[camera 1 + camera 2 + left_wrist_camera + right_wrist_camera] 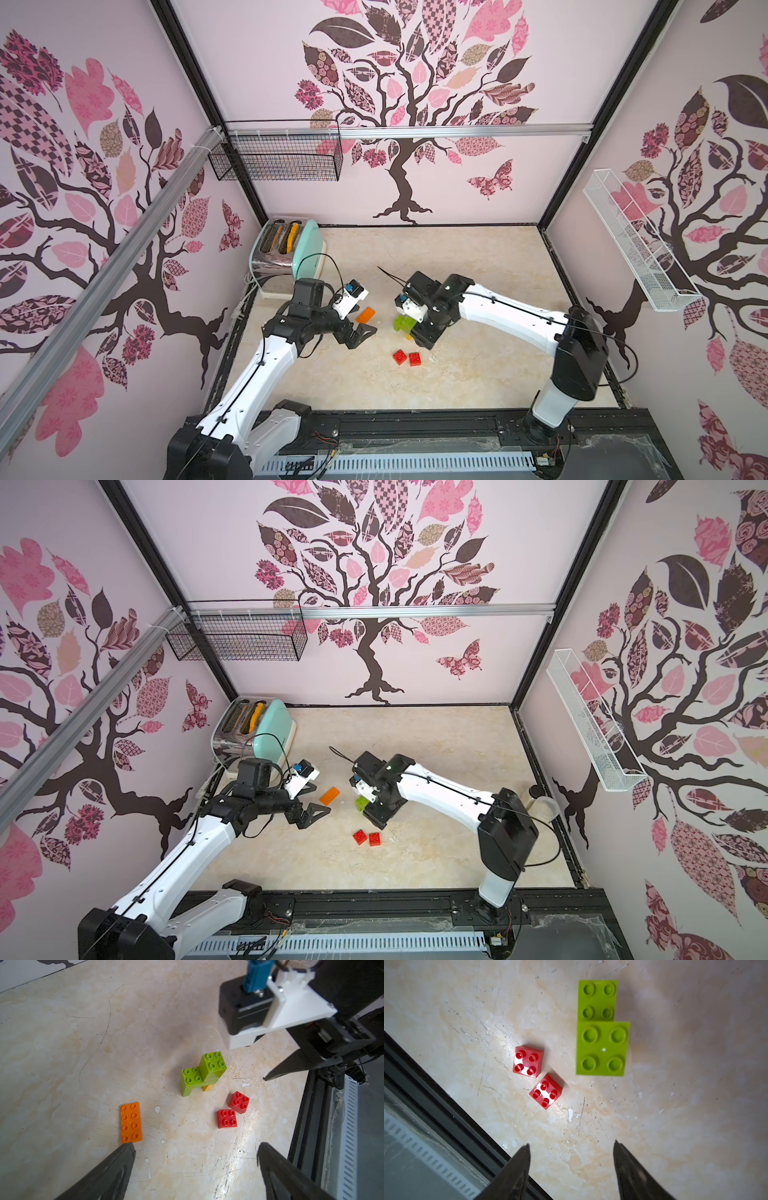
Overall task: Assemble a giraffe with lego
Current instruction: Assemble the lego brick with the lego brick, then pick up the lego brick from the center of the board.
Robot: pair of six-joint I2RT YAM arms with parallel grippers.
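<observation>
Logged left to right in a top view.

- **Left of centre:** left gripper, jaws wide apart and empty. Probably parked clear of the build.
- **Just above it:** orange brick, flat on the table, not yet used.
- **Centre:** the giraffe, only part built. Lime-green bricks stepped over a yellow leg, standing upright.
- **Below that:** red bricks, a loose pair side by side, seemingly kept near for the head.
- **Right of centre, over the build:** right gripper, jaws apart and clasping nothing. Likely poised for the next brick.
</observation>
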